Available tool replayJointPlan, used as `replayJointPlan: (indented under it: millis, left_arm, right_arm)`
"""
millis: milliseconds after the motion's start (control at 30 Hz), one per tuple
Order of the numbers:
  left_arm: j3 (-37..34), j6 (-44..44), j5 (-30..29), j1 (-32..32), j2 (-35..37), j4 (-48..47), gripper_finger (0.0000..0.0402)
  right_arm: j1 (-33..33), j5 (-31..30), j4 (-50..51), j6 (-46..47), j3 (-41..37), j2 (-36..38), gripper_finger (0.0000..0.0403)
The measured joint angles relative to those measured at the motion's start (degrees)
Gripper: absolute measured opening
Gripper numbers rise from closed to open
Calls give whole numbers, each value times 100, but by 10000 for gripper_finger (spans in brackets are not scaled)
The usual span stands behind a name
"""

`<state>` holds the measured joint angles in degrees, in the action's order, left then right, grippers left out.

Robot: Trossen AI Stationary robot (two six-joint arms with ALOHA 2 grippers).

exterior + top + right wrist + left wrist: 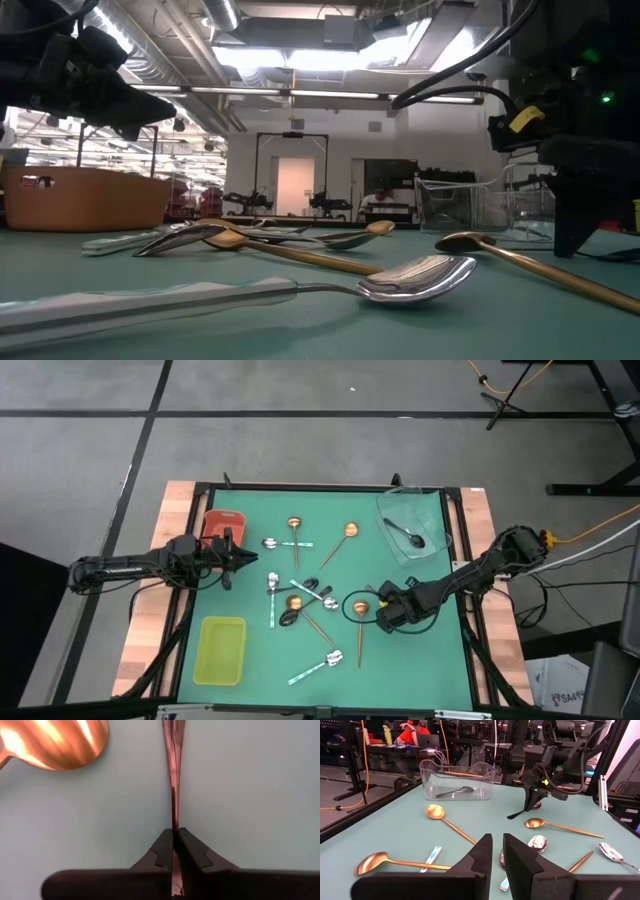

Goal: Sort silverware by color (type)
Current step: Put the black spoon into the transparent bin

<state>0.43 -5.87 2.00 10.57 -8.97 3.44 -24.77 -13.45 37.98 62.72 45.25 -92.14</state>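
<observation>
1. The left gripper [232, 555] hovers above the left side of the green table [250, 500], just beside the red tray [222, 522], its fingers [480, 855] nearly closed with only a thin gap between them and nothing held.
2. A yellow-green tray [221, 650] sits near the table's front left corner.
3. Toward the middle, the silverware lies scattered — a copper spoon [295, 526] crosses a mint-handled spoon [285, 544], and another copper spoon [347, 534] lies apart to their right.
4. Lower down, a cluster holds a mint-handled spoon [272, 592], a dark spoon [290, 617], a copper spoon [297, 604] and a mint-handled one [318, 597] overlapping at the centre.
5. A further mint-handled spoon [320, 665] lies alone toward the front edge, its silver bowl [420, 277] close to the low camera.
6. Right of centre, a copper spoon [360, 622] lies with its bowl beside the right gripper [381, 609] and its handle running toward the front edge.
7. The right gripper is down at the table surface, its fingers [162, 851] pinched tight on a thin dark handle [173, 780] — a copper bowl [55, 742] lies just beside it.
8. At the back right, the clear tray [432, 510] holds one dark spoon [405, 534].
</observation>
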Motion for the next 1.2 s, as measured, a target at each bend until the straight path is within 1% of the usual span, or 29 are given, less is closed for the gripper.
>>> replayJointPlan:
  millis: [300, 567, 667, 933, 1100, 1200]
  left_arm:
    - [2, 0, -1, 2, -1, 0, 39]
    - [1, 0, -2, 1, -1, 0, 39]
    - [2, 0, 0, 2, -2, 0, 39]
    - [2, 0, -2, 2, -1, -1, 39]
    - [2, 0, 0, 0, -2, 0, 39]
    - [2, 0, -1, 1, -1, -2, 39]
  right_arm:
    - [9, 28, 141, -32, 50, 169, 4]
    - [9, 16, 288, -701, 452, 355, 2]
    - [9, -4, 363, -807, 588, 464, 3]
    - [7, -204, 1142, -1013, 1105, 636, 2]
    - [7, -276, 1817, -1314, 1662, 654, 2]
    - [4, -451, 2272, -1377, 2078, 654, 1]
